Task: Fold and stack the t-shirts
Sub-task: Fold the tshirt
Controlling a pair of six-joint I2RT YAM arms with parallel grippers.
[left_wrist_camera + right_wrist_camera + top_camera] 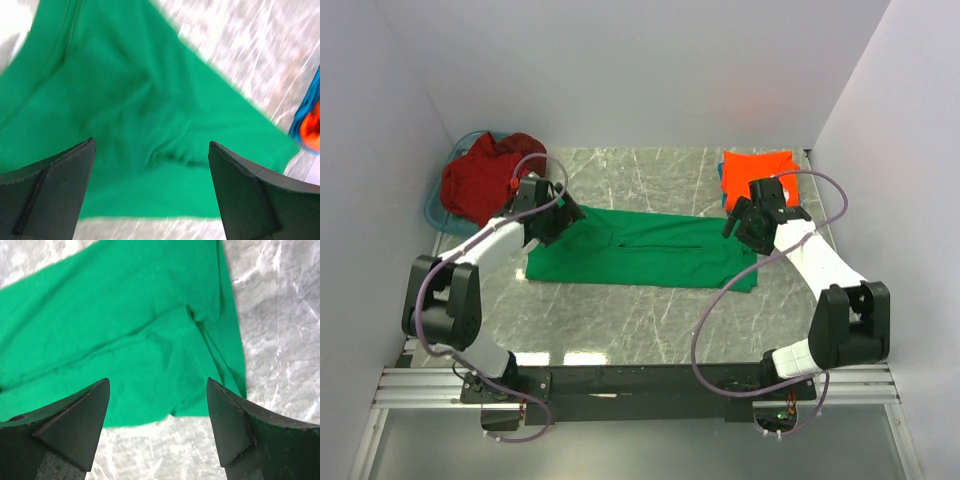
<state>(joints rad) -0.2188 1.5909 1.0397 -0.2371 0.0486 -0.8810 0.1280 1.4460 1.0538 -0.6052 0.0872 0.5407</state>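
A green t-shirt (640, 250) lies flat across the middle of the marble table, folded into a long strip. My left gripper (560, 226) hovers open over its left far end; the left wrist view shows the green cloth (140, 115) under the spread fingers (60, 185). My right gripper (740, 225) hovers open over its right far end; the right wrist view shows the shirt's corner (150, 340) between the fingers (235, 425). A folded orange t-shirt (755, 172) lies at the back right. A crumpled red t-shirt (485, 180) sits at the back left.
The red shirt rests in a blue basket (435, 208) at the back left corner. White walls close in the table on three sides. The metal frame (640, 385) with the arm bases runs along the near edge.
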